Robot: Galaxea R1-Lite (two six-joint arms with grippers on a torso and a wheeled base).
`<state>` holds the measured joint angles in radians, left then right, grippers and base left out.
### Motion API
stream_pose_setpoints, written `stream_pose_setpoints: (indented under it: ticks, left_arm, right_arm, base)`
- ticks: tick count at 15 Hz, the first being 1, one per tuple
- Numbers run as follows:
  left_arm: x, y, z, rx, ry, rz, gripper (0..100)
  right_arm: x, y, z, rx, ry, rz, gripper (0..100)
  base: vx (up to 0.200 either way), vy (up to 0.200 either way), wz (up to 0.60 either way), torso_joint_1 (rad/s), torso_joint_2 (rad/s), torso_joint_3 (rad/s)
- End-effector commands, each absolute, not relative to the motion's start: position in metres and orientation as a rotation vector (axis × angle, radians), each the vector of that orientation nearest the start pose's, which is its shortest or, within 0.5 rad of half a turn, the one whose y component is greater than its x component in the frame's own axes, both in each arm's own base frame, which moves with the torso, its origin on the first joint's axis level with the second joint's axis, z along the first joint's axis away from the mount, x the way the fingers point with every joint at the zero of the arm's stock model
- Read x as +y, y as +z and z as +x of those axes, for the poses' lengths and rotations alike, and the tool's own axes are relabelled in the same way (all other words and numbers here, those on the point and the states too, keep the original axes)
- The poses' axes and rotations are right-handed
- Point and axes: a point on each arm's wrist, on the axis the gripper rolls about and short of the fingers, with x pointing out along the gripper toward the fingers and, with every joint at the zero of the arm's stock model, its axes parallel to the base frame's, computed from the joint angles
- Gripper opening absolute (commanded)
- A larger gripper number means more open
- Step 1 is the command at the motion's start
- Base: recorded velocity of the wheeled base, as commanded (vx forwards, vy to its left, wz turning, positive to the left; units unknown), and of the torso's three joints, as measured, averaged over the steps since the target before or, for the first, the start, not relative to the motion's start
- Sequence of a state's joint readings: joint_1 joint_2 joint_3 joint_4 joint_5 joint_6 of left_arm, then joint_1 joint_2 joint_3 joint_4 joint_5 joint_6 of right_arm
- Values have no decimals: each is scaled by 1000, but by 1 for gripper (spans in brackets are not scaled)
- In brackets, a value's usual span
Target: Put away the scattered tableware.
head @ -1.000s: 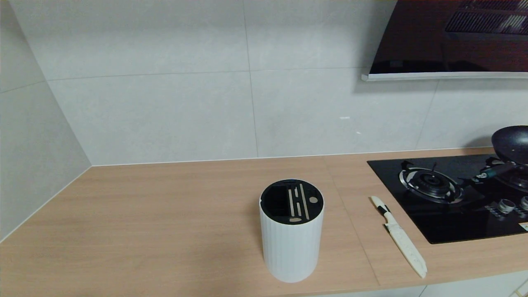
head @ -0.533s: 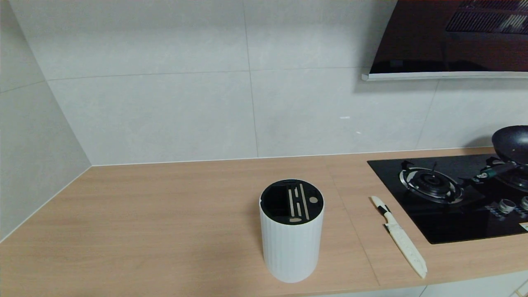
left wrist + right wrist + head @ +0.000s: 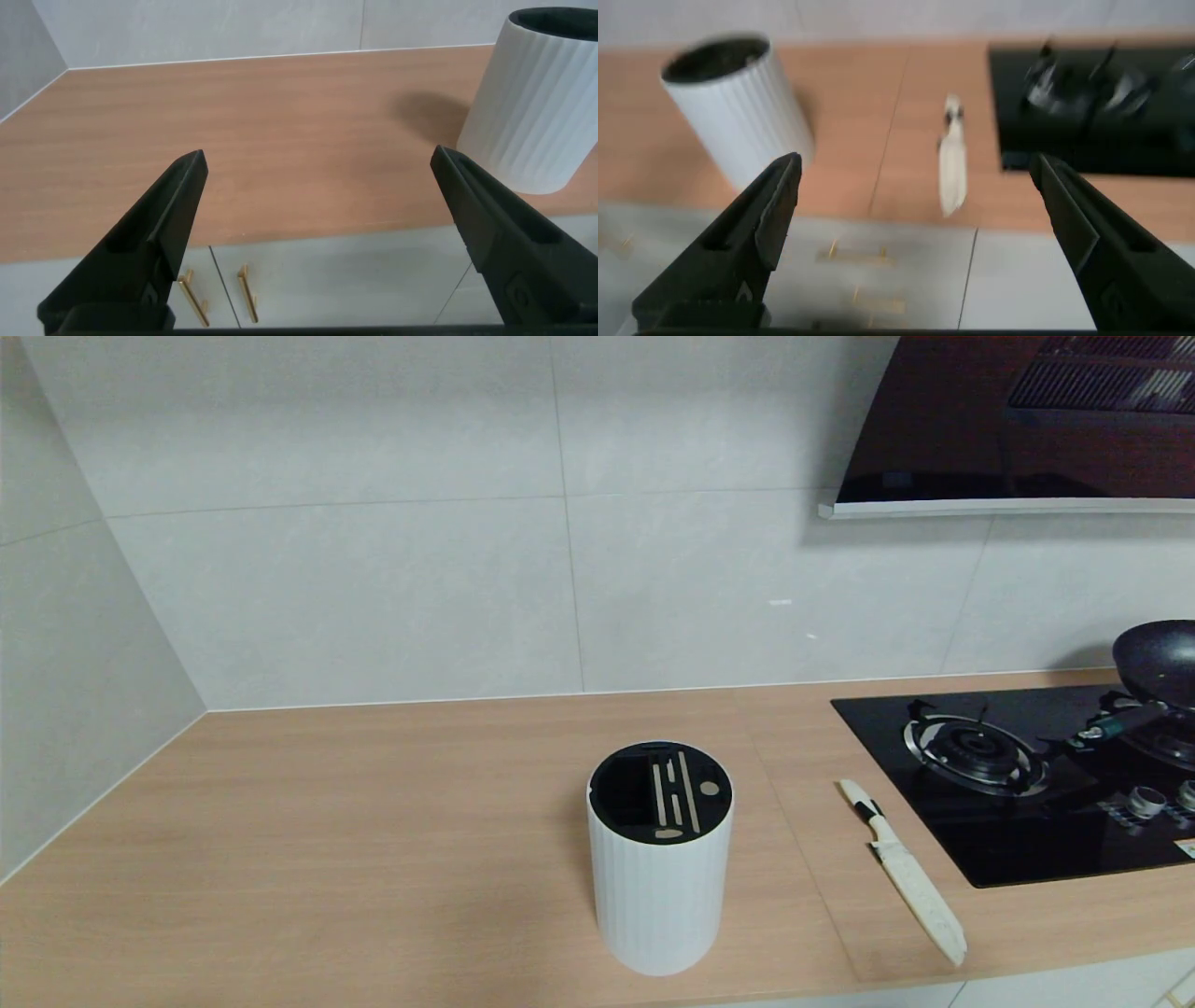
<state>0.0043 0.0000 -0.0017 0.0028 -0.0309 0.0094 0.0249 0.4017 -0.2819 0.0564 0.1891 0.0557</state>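
one knife lies flat on the wooden table, between the holder and the hob, just beside the hob's left edge. its pale, speckled blade points at the table's front edge, and its white handle has a black band. one holder, a white ribbed cylinder, stands upright near the middle of the front edge; its black top has several narrow slots and a wide opening. one dark pan sits on the glossy black hob, cut off at the right. one burner ring shows whole. the left tool is spread wide and grips nothing, off the table's front edge. the right tool is likewise wide apart and bare; the knife there is blurred.
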Motion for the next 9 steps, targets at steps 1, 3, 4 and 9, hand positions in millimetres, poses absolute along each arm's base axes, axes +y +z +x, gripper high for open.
stream_pose_setpoints:
  ticks: [1,3,4,9]
  left_arm:
    - [-1,76,-23,0,-26,9,100]
    - [-1,76,-23,1,-26,9,100]
    - [-1,76,-23,3,-26,9,100]
    - [-1,76,-23,1,-26,9,100]
  right_arm:
    - [14,176,76,451,315,75,100]
    - [25,175,113,520,354,72,100]
    - [28,173,128,533,357,69,100]
    - [41,144,212,662,334,69,100]
  base:
    - [0,0,0,0,0,0]
    - [0,0,0,0,0,0]
    - [0,0,0,0,0,0]
    - [0,0,0,0,0,0]
